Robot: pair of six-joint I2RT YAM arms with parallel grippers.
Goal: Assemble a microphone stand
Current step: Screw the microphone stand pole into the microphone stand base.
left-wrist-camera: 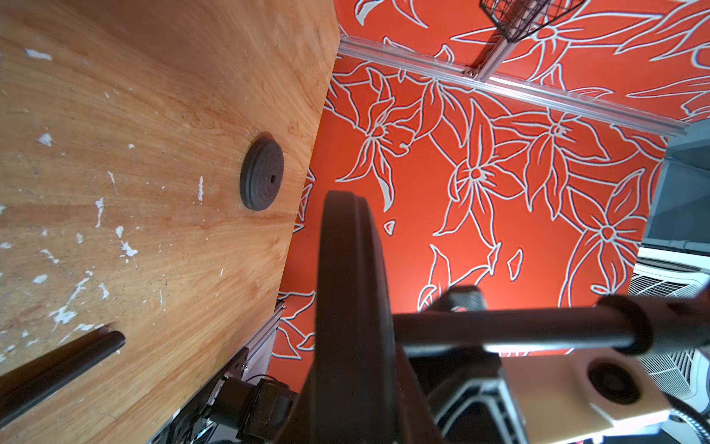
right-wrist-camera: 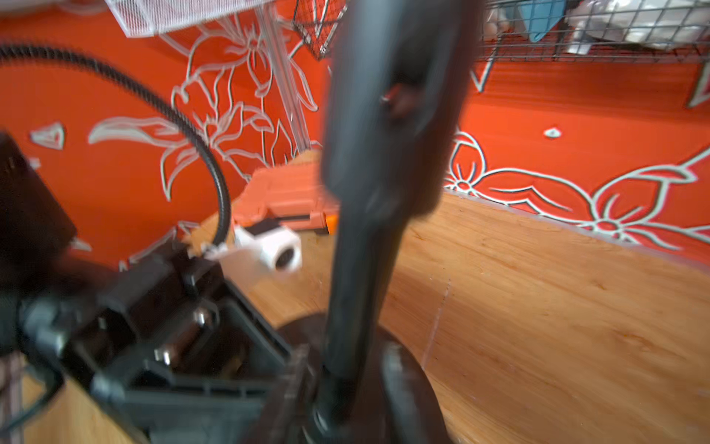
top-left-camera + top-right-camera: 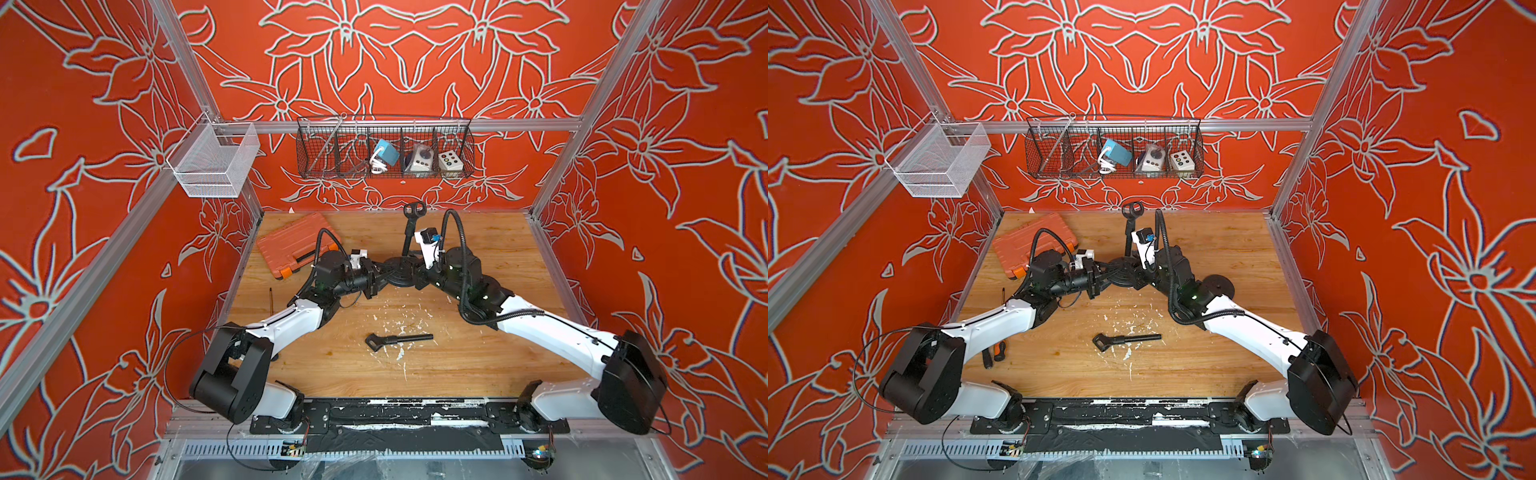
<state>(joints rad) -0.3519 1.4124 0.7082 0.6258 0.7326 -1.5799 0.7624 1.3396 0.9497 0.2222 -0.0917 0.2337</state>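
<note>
Round base is held above the table at frame centre in both top views, with the pole upright in it and the clip on top. It reads as a heavy rigid disc under a stiff, smooth, thin tube, so grab the base rim or low on the pole, never the clip. Left gripper is clamped on the base's left rim. Right gripper is at the pole foot, and its jaws are parted around it, but can't tell if they're moving. A loose tube lies lower centre.
</note>
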